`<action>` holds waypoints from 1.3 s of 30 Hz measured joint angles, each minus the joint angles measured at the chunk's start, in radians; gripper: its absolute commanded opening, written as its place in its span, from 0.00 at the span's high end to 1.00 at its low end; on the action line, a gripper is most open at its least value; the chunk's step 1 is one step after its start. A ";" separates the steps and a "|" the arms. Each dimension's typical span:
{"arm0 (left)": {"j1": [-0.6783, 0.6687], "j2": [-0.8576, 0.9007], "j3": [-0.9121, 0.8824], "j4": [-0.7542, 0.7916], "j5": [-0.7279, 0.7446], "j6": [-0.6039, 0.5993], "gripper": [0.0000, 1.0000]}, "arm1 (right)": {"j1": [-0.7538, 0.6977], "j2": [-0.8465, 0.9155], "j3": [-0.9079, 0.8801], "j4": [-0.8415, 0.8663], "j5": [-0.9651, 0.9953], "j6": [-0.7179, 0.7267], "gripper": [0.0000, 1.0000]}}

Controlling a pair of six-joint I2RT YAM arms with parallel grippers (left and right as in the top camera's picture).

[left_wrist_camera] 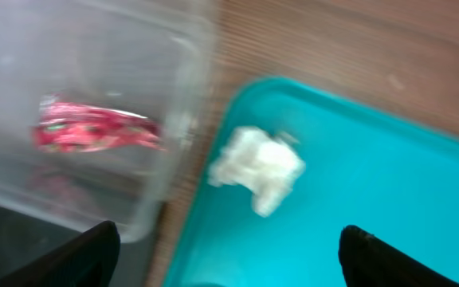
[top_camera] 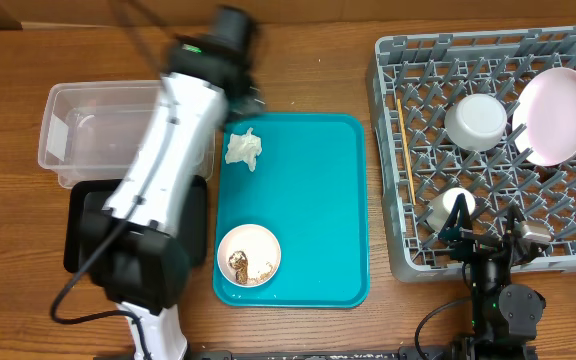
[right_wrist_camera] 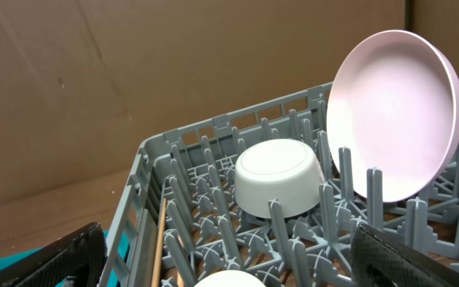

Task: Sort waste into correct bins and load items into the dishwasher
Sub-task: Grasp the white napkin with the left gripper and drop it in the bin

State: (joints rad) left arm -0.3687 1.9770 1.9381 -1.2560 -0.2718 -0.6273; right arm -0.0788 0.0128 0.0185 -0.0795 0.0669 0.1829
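Wood-grain desk (top_camera: pixel 298 60) carries everything, counted from largest to smallest.

One grey dish rack (top_camera: pixel 438 60) fills the right side. One teal tray (top_camera: pixel 318 200) lies in the middle. On the left sit one clear tub (top_camera: pixel 88 110) and, just nearer the robot, one black tray (top_camera: pixel 72 230) partly hidden under the left arm. A pale patch on the tub's end wall is too small to read.

One plate (top_camera: pixel 558 115) stands on edge among the pegs in the rack's far right corner, leaning. There are two bowls. The upturned bowl (top_camera: pixel 476 120) rests in the rack just beside the plate. The second bowl (top_camera: pixel 248 253) sits upright on the teal tray's near left corner and holds the food scraps (top_camera: pixel 243 265). One cup (top_camera: pixel 453 205) sits in the rack's near part.

One thin chopstick (top_camera: pixel 406 150) lies along the rack's left side; whether a second lies with it I cannot tell. One crumpled tissue (top_camera: pixel 245 148) rests on the teal tray's far left corner. One red wrapper (left_wrist_camera: pixel 94 127) lies inside the clear tub, too blurred to read any print.

The left pincer (left_wrist_camera: pixel 229 263) hangs released and empty above the border of tub and teal tray. The right pincer (right_wrist_camera: pixel 229 267) is spread wide over the rack's near edge by the cup, grasping nothing.
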 measured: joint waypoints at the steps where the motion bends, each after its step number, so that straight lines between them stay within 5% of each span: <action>1: -0.029 0.003 -0.016 0.012 -0.011 0.002 0.11 | 0.000 0.000 0.000 0.000 0.000 -0.001 0.00; 11: -0.065 0.200 -0.117 0.105 -0.085 0.009 0.14 | 0.000 0.000 0.000 0.000 0.000 0.000 0.00; 15: -0.052 0.300 -0.121 0.129 -0.055 0.081 0.48 | 0.000 0.000 0.000 0.001 0.000 -0.001 0.00; 18: -0.050 0.320 -0.123 0.116 -0.043 0.131 0.91 | 0.000 0.000 0.000 0.001 0.000 0.000 0.00; 19: -0.050 0.319 -0.122 0.108 -0.041 0.138 0.96 | 0.000 0.000 0.000 0.000 0.000 0.000 0.00; 27: -0.028 0.298 -0.024 -0.037 -0.020 0.102 0.96 | 0.000 0.000 0.000 0.000 0.000 0.000 0.00; 36: 0.173 0.019 0.092 -0.151 -0.016 0.005 0.94 | 0.000 0.000 0.000 0.001 0.000 0.000 0.00; 38: 0.246 -0.007 0.098 -0.156 -0.017 -0.005 0.72 | 0.000 0.000 0.000 0.000 0.000 0.000 0.00; 39: 0.282 -0.009 0.098 -0.159 -0.014 -0.006 0.48 | 0.000 0.000 0.000 0.000 0.000 0.000 0.00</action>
State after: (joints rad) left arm -0.0864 1.9682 2.0357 -1.4155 -0.2859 -0.6338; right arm -0.0788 0.0128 0.0185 -0.0792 0.0669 0.1825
